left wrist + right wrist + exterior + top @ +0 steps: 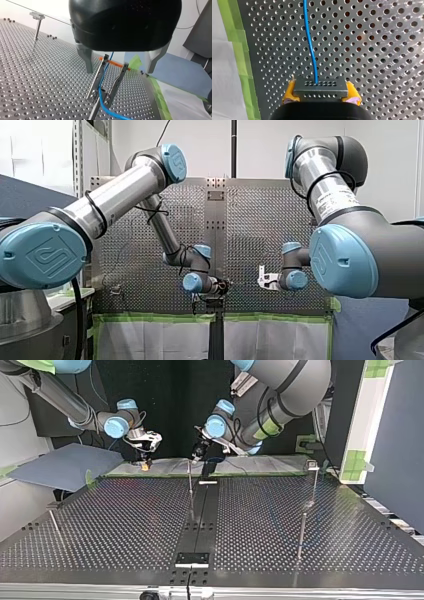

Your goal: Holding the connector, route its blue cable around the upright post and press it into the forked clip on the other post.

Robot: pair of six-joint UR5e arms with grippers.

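In the right wrist view my right gripper (321, 98) is shut on the dark grey connector (320, 87), which sits between its yellow pads (289, 93). The blue cable (310, 42) runs from the connector straight ahead over the perforated plate. In the left wrist view my left gripper (119, 72) is open, its metal fingers (85, 60) standing wide on either side of the forked clip (98, 80). The blue cable (102, 96) lies between the clip's two prongs. In the top view the clip's post (190, 477) stands under my left gripper (196, 454), with my right gripper (146, 462) to its left.
Other upright posts stand on the plate: one at the top view's right back (313, 467), one nearer the front right (302, 532), one at the left (52, 510). Green tape (239, 57) lines the plate's edge. A blue-grey sheet (65, 467) lies beyond the plate.
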